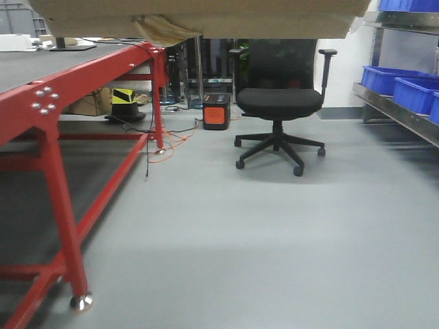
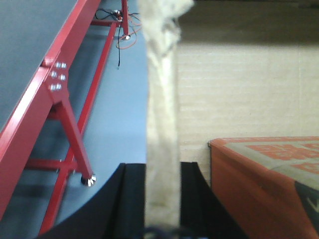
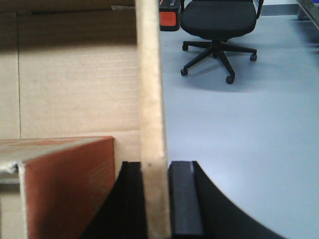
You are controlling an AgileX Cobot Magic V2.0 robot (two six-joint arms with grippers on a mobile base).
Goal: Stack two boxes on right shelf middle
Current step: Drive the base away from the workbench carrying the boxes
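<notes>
Front view: the carton [image 1: 206, 17] hangs high across the top of the frame, underside showing, a loose tape strip [image 1: 164, 31] dangling from its bottom edge.
Shelf: the shelf [image 1: 398, 113] with its steel front beam is off to the right, well apart from the carton; blue bins [image 1: 398, 82] sit on that level.
Second box: not identifiable – an orange-printed box [image 2: 264, 169] lies between the wrists below the carton face, but whether it is part of the task I cannot tell.
Risk, grip: each arm pinches only a thin flap seen edge-on, so the flap could bend or tear and the carton sag or swing.
Risk, path: the chair [image 1: 278, 96] and the red counter [image 1: 68, 82] flank the open floor; a wide carton carried high could clip an upright or the bins during placing.
Left tool: the left tool [image 2: 162, 169] is closed tight on a ragged flap [image 2: 162, 99], with both pads pressing the cardboard.
Right tool: the right tool [image 3: 156, 167] is likewise clamped on a flap edge [image 3: 149, 74] – no gap shows beside it.
</notes>
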